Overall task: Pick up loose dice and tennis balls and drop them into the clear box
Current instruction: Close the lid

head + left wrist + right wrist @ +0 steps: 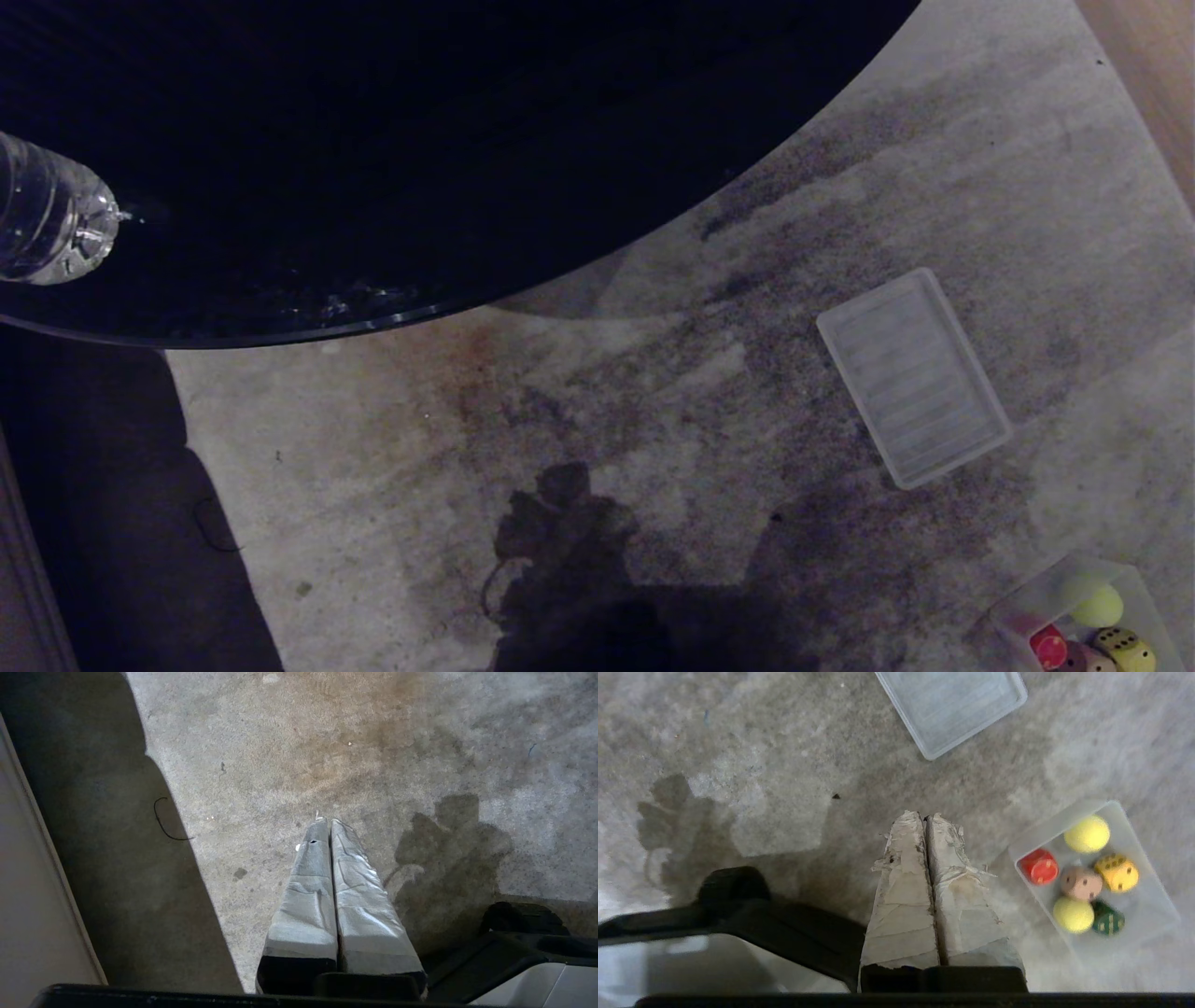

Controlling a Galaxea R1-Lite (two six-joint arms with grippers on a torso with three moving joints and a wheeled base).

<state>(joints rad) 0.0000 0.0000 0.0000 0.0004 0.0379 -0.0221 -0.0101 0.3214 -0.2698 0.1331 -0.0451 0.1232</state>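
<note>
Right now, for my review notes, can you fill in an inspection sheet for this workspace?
Surface: stained grey carpet, patchy dark marks.
Job's things: small clear plastic box holds two fuzzy yellow-green tennis balls and four pipped dice: red, tan, yellow, dark green; none loose in view.
Clutter: flat ribbed translucent panel on the carpet apart from the box; clear plastic bottle on a dark round tabletop.
Grippers: left gripper shut, empty, above bare carpet; right gripper shut, empty, beside the box.
Cables: nothing seen.
Surroundings: pale wood strip at the carpet's edge.
</note>
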